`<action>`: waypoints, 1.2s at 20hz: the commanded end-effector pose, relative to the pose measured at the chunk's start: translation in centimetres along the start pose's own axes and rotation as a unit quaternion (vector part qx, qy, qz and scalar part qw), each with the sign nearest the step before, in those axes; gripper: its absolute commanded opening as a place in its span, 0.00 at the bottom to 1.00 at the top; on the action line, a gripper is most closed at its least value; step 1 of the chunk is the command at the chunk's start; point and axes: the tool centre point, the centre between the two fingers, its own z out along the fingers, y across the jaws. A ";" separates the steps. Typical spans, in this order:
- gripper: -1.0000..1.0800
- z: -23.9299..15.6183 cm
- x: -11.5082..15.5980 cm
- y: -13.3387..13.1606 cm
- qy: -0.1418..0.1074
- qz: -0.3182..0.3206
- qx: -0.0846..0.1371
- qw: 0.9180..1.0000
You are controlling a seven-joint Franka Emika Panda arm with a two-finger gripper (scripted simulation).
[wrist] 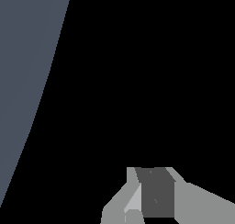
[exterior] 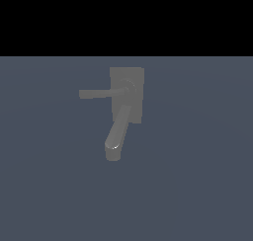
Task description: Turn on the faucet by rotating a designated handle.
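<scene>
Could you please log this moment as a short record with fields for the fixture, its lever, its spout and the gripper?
fixture: grey faucet with flat back plate, on a blue-grey floor
handle: thin bar pointing toward the exterior view's left
spout: thick, angled down from the hub
gripper: seen only in the wrist view; faucet absent there
gripper state: cannot tell
contact with handle: none visible

From my station the exterior view is dim and flat, its upper part pure black, and the faucet (exterior: 123,104) looks soft and low in contrast against the slate floor (exterior: 197,185), with one small glint near the spout tip and no shadow I can make out. The wrist view is mostly black, with hard-edged grey shapes and a curved floor boundary
</scene>
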 end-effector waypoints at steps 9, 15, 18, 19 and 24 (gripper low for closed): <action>0.00 -8.0 8.9 2.6 0.088 -0.058 -0.129 0.986; 0.00 -12.3 15.3 -1.4 0.147 -0.125 -0.169 0.966; 0.00 -14.0 18.4 -5.0 0.178 -0.165 -0.178 0.954; 0.00 -14.5 19.4 -6.5 0.188 -0.179 -0.180 0.949; 0.00 -16.6 23.4 -15.2 0.237 -0.254 -0.173 0.922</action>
